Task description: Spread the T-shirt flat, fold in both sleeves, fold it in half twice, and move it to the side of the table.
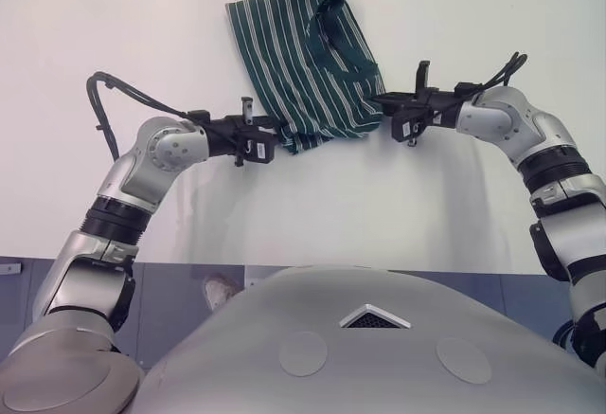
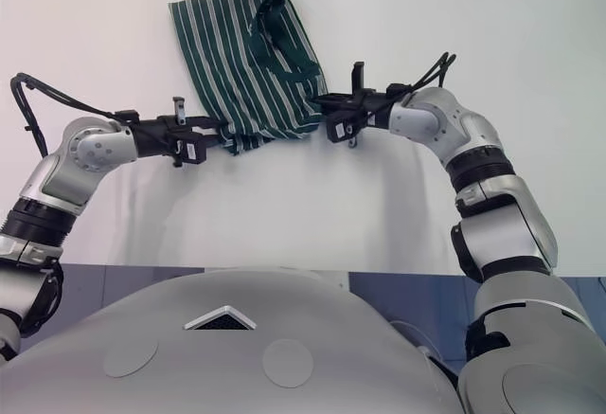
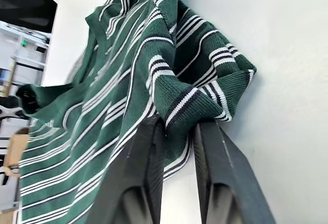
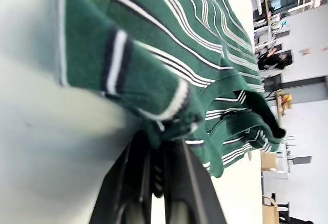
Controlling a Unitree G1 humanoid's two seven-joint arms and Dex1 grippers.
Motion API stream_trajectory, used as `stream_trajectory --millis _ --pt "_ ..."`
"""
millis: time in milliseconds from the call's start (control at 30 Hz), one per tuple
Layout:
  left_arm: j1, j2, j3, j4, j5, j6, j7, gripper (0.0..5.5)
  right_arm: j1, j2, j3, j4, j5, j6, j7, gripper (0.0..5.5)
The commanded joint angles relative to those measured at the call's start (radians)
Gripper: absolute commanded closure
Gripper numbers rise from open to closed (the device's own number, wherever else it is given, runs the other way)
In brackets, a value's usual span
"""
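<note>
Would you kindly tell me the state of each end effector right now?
Left end effector: closed, holding the T-shirt.
Right end effector: closed, holding the T-shirt.

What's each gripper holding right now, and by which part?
Both pinch the T-shirt: left gripper its bunched near-left corner, right gripper its near-right corner.

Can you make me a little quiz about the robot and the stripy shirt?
1. True or false: the left pincer is shut on the T-shirt.
2. Pick one. The T-shirt is: A) red with dots, B) green with white stripes, C) plain blue.
3. Short answer: what is the right pincer holding, and what colour is the table under it?

Key: 1 true. 2 B. 3 the T-shirt; white.
</note>
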Motion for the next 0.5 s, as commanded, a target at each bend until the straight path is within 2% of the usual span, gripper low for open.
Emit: stream_trajectory --millis 33,133,200,300,500 --pt "0.040 0.019 0.031 -0.113 -0.194 0.211 -0.138 5.38 0.195 -0.157 0.041 -0.341 0.290 0.338 0.447 5.44" --pt "0.057 0.108 0.130 -0.331 -0.566 0.594 -0.285 5.44 0.286 -0.405 0.010 -0.913 0.797 0.847 0.670 5.44" --pt "0.055 0.162 0.203 -0.426 -0.746 0.760 -0.329 5.45 0.269 -0.468 -0.061 -1.065 1.008 1.042 0.702 5.44" --pt "-0.039 0.110 0.258 -0.387 -0.811 0.862 -0.272 5.45 0.145 -0.421 -0.147 -1.011 1.144 1.266 0.690 5.44" --pt "-0.299 -0.090 0.230 -0.060 -0.631 0.815 -0.041 5.45 -0.057 -0.229 -0.233 -0.622 1.173 1.525 0.613 5.44"
